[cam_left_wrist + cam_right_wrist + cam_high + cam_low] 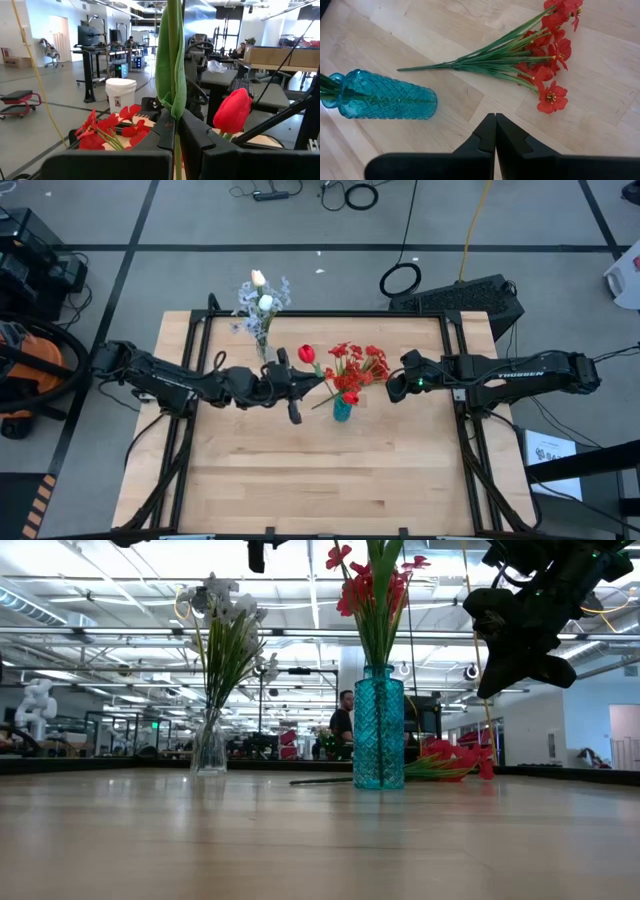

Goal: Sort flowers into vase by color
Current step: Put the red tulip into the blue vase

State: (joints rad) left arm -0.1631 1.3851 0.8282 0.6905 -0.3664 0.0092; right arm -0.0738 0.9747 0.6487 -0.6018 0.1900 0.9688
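Note:
My left gripper (298, 383) (176, 119) hangs over the table's middle, just left of the teal vase (342, 410) (378, 730), and is shut on a green flower stem. A red tulip bloom (306, 353) (232, 110) sits close beside it. The teal vase stands upright with red flowers in it. A red bunch (540, 55) (450, 758) lies flat on the wood behind the teal vase. My right gripper (392, 388) (495, 119) hovers shut above that bunch, touching nothing. The clear vase (263, 345) (209, 745) holds white and pale bluish sprigs. My left gripper pinches a thin green stem (176, 131) between its two fingers, just below a long folded leaf (171, 60) that rises past the fingertips. The fingers lie across the stem. The flower is lifted clear of the table. How far back the stem reaches is hidden.
The clear vase stands near the far edge, left of centre. Bare wood fills the near half of the table (320, 480). Black frame rails (470, 440) run along the table's left and right sides. In the low view a person (343, 720) stands far off in the room behind.

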